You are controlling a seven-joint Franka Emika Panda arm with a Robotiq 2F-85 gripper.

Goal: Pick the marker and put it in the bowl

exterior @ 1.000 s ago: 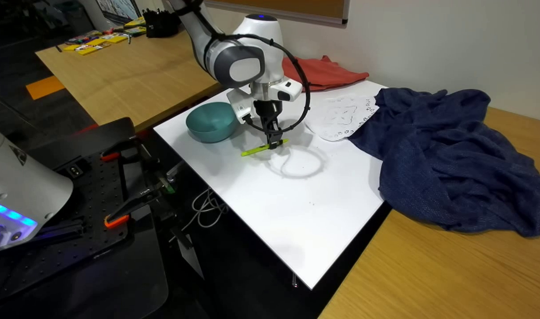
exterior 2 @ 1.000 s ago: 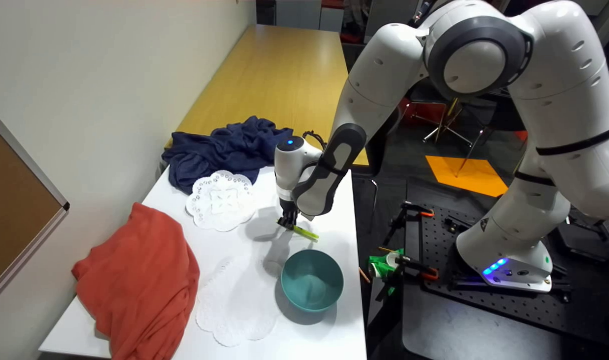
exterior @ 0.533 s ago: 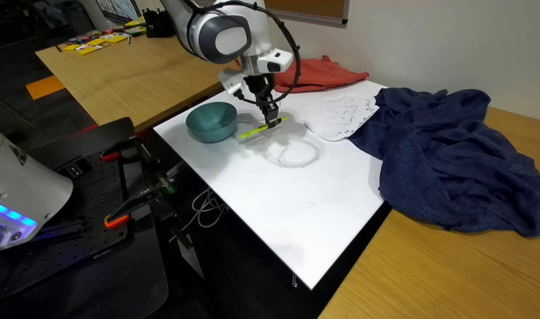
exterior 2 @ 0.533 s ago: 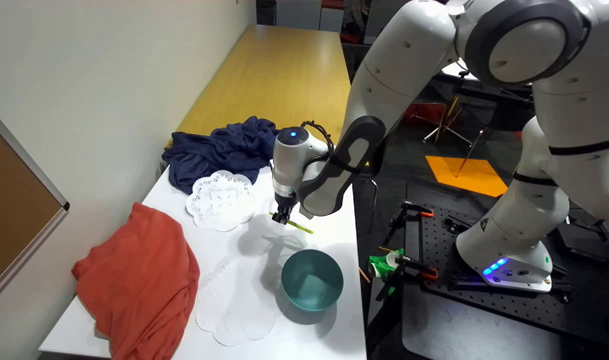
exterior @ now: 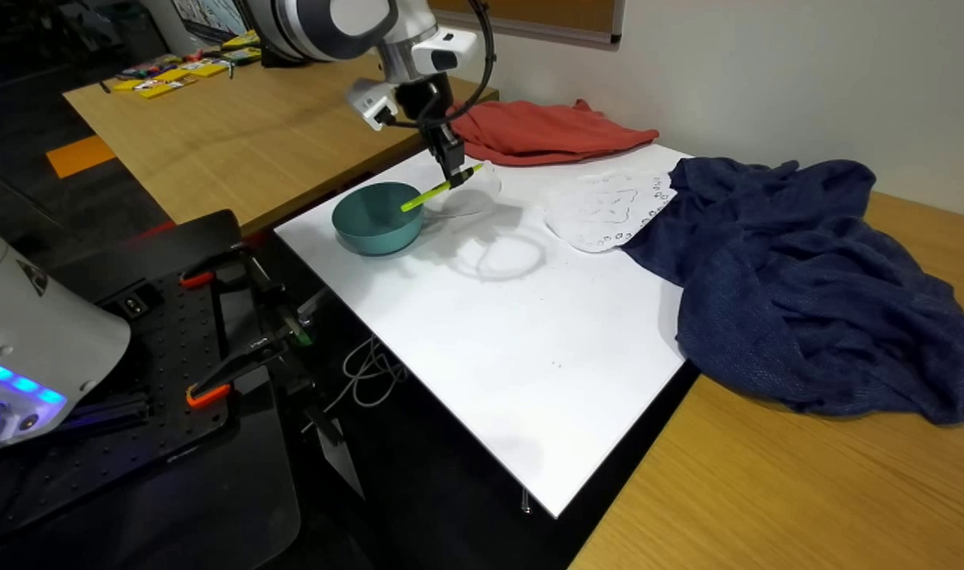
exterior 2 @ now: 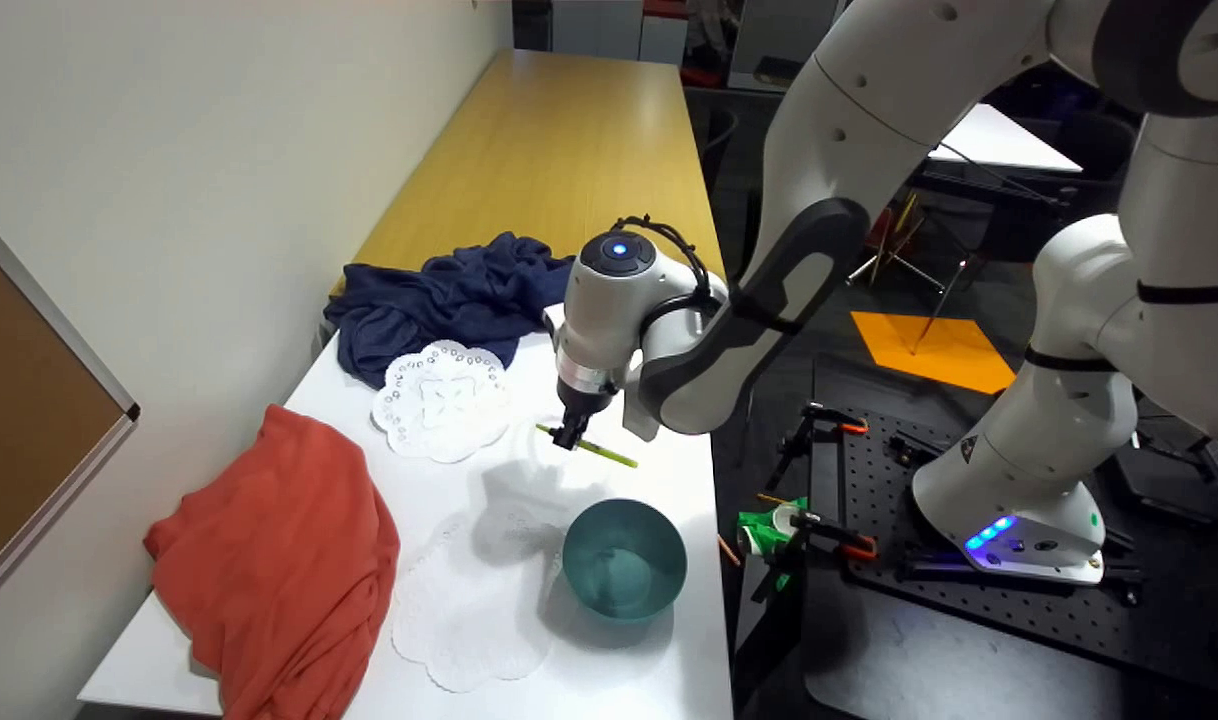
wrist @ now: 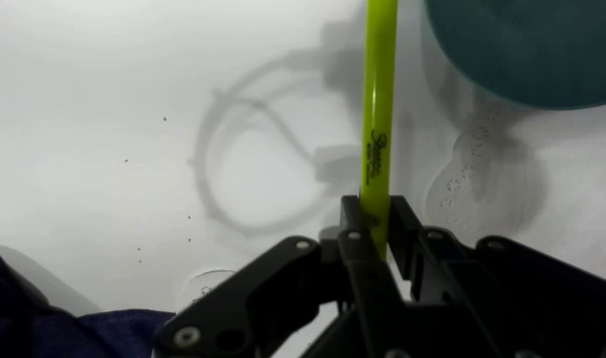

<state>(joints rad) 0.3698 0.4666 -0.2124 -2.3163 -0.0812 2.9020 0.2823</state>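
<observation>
The marker, a thin yellow-green stick, is held in the air above the table. It also shows in an exterior view and large in the wrist view. My gripper is shut on it near one end, with a black finger pad on each side; the long end sticks out. The gripper also shows in both exterior views. The teal bowl stands upright on the table, apart from the gripper and to the upper right in the wrist view. No other thing shows inside the bowl.
On the white table lie a red cloth, a white lace doily and another pale doily beside the bowl. A navy cloth lies at the table's edge. A wall stands behind.
My gripper has risen from close to the table with the marker in it. The marker is now well above the surface. The bowl and cloths have not moved.
</observation>
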